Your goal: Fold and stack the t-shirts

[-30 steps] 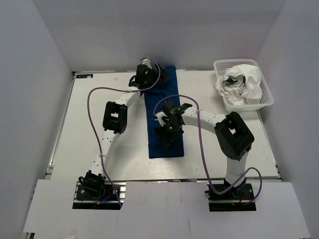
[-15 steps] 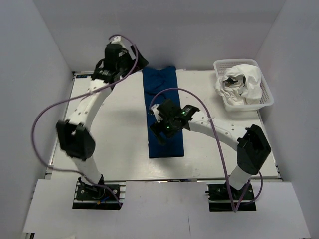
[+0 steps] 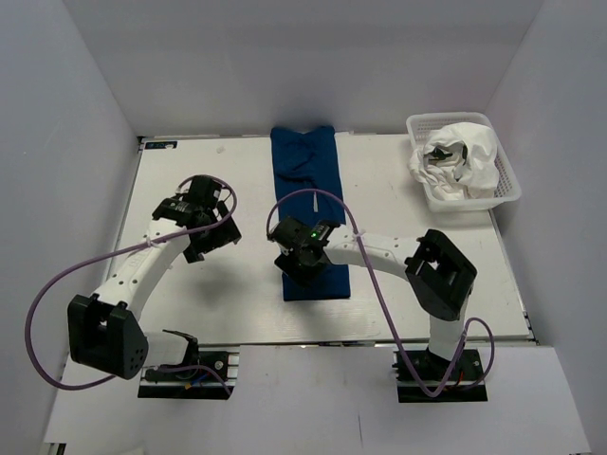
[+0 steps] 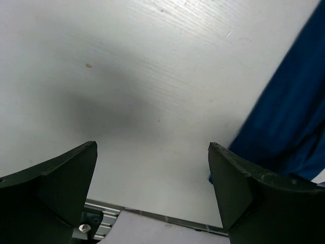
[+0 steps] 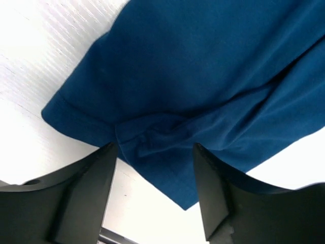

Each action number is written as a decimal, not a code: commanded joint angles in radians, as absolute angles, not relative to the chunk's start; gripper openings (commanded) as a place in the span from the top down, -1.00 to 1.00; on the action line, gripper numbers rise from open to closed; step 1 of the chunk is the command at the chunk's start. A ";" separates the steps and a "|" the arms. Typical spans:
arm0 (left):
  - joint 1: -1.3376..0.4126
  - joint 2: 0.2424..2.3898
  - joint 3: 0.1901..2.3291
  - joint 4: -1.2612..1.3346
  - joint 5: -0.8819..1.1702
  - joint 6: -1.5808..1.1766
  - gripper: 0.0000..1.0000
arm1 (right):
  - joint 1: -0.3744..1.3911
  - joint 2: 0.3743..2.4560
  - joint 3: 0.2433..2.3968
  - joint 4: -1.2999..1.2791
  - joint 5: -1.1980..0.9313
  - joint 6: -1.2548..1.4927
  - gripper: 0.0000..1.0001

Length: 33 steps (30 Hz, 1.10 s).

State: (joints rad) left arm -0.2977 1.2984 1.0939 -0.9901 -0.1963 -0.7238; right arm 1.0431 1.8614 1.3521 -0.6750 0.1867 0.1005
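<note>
navy t-shirt (image 3: pixel 303 171): long folded strip, table (image 3: pixel 408 199) centre, 12 to 6 | right gripper (image 5: pixel 155 147): fingers apart astride a puckered fold at its 6 end | left gripper (image 4: pixel 152 147): spread wide over bare table, 9 | white t-shirt (image 3: pixel 471 152): heaped in basket (image 3: pixel 509 185), 2

Open table (image 3: pixel 379 180) betw. navy shirt (image 3: pixel 305 161) & basket (image 3: pixel 446 118); right arm (image 3: pixel 379 248) prob. blocks near side.

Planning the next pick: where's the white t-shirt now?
In the top view, the white t-shirt sits bunched in the basket at the far right corner of the table.
</note>
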 commanded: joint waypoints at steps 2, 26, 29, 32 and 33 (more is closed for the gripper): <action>-0.299 1.250 1.101 -1.020 -0.193 -0.749 -1.00 | 1.060 1.885 1.379 -0.638 0.173 0.107 -0.27; -0.318 1.318 1.083 -0.997 -0.147 -0.749 -1.00 | 1.068 1.766 1.333 -0.640 0.204 0.178 1.00; -0.318 1.318 1.074 -0.988 -0.135 -0.738 -1.00 | 1.069 1.732 1.324 -0.705 0.222 0.192 1.00; -0.318 1.318 1.074 -0.977 -0.135 -0.727 -1.00 | 1.069 1.683 1.307 -0.768 0.235 0.186 1.00; -0.318 1.318 1.074 -0.968 -0.126 -0.727 -1.00 | 1.068 1.677 1.307 -0.784 0.254 0.183 1.00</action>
